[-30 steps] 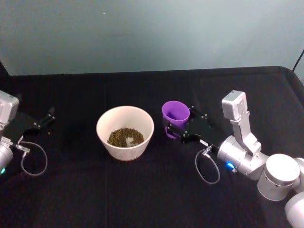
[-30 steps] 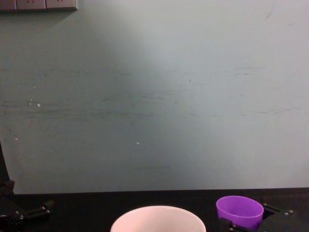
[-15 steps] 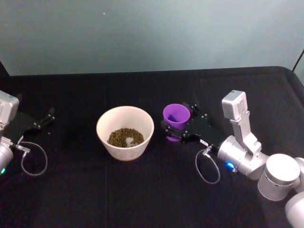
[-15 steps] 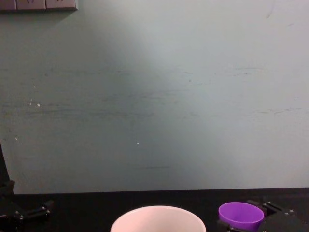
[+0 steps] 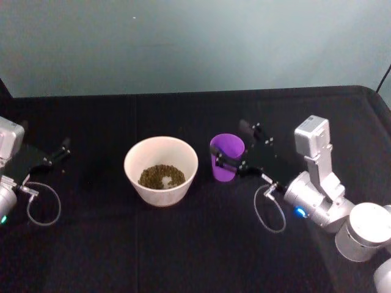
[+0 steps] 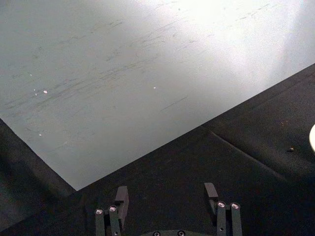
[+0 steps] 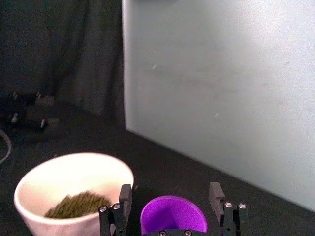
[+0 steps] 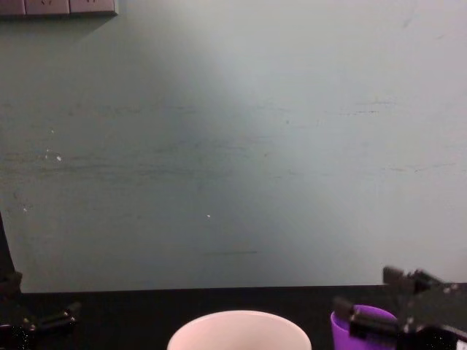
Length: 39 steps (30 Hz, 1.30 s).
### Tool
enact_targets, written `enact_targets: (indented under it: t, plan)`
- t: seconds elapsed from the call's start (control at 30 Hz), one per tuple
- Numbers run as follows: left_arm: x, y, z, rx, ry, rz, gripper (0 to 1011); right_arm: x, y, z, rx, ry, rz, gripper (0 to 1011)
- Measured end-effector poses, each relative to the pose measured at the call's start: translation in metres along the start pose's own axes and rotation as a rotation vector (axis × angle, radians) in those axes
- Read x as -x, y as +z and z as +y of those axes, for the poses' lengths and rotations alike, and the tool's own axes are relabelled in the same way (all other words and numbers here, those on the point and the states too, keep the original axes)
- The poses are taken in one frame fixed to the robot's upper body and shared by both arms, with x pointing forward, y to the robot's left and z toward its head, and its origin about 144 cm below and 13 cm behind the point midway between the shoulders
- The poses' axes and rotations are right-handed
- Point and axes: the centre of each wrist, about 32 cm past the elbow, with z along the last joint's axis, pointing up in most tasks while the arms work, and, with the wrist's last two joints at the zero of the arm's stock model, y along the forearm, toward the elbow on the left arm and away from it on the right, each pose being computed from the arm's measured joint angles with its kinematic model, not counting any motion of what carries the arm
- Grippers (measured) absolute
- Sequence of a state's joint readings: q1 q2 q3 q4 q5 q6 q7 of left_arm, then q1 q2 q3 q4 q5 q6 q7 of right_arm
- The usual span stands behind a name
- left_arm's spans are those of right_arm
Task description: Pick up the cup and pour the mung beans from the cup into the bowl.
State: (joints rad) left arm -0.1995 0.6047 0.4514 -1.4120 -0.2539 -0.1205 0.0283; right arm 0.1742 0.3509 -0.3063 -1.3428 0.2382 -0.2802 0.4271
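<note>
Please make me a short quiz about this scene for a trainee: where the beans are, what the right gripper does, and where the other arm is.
1. True or false: the mung beans lie in the bowl.
2. Choose one. The right gripper is: A) shut on the cup; B) open, with the upright cup between its fingers; C) above the bowl, with the cup tipped.
3. Fill in: by the robot's own sides, the left gripper rests open on the table far to the bowl's ___.

Key: 1 true; 2 B; 3 left.
</note>
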Motion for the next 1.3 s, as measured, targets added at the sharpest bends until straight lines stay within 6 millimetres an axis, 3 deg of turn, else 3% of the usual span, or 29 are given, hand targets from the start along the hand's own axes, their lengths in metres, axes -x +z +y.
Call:
enact_targets:
  t: [0.27, 0.57, 1.3]
  plan:
    - [0.000, 0.000, 0.000, 0.000, 0.000, 0.000, 1000, 0.010, 0.009, -0.010, -0.065, -0.212, 0.034, 1003]
    - [0.000, 0.000, 0.000, 0.000, 0.000, 0.000, 1000, 0.013, 0.008, -0.020, 0.002, -0.526, 0.061, 1003]
    - [0.000, 0.000, 0.000, 0.000, 0.000, 0.000, 1000, 0.006, 0.000, -0.018, 0.045, -0.598, 0.047, 1003]
